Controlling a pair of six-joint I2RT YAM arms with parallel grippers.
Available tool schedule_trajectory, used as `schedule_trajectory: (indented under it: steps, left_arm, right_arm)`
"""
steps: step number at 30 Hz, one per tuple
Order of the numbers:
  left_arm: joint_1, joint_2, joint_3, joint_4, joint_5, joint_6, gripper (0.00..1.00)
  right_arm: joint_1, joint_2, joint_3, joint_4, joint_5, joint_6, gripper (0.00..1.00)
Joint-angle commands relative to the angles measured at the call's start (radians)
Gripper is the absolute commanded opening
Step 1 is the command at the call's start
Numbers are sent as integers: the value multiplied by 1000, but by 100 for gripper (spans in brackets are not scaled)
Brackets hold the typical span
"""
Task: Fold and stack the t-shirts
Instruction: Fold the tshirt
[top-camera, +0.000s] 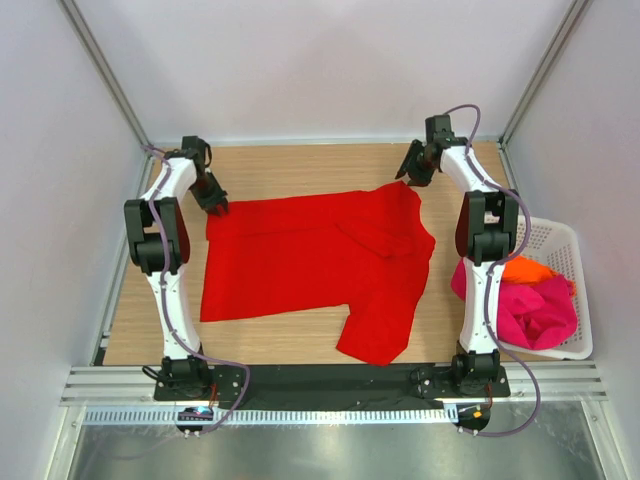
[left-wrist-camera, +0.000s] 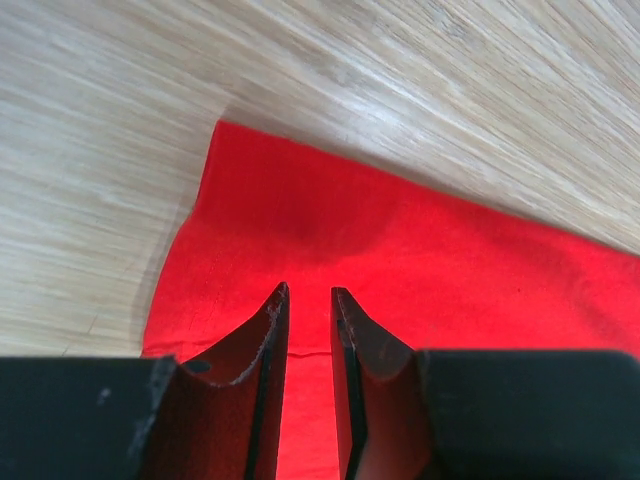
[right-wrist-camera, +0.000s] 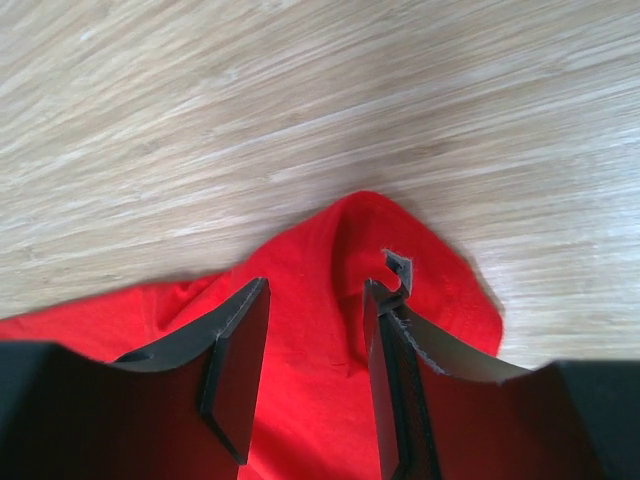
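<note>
The bright red cloth t-shirt (top-camera: 300, 260) looks soft, light and floppy. Pinch its far corners. Left fingers (left-wrist-camera: 268, 345) narrow, right fingers (right-wrist-camera: 235, 350) wider, both empty.

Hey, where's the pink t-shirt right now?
In the top view, the pink t-shirt lies bunched in the white basket at the right edge of the table, beside the right arm, with the orange t-shirt just behind it.
</note>
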Motion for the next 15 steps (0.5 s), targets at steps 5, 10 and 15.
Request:
schedule_trajectory:
  steps: [5, 10, 15]
  left_arm:
    - [-1, 19, 50, -1, 4, -6, 25]
    - [-1, 33, 45, -12, 1, -9, 25]
    - [-1, 36, 33, -6, -5, -12, 25]
  right_arm:
    - [4, 33, 48, 82, -57, 72, 49]
    - [4, 62, 53, 88, -55, 99, 48]
    - [4, 89, 57, 105, -63, 105, 45]
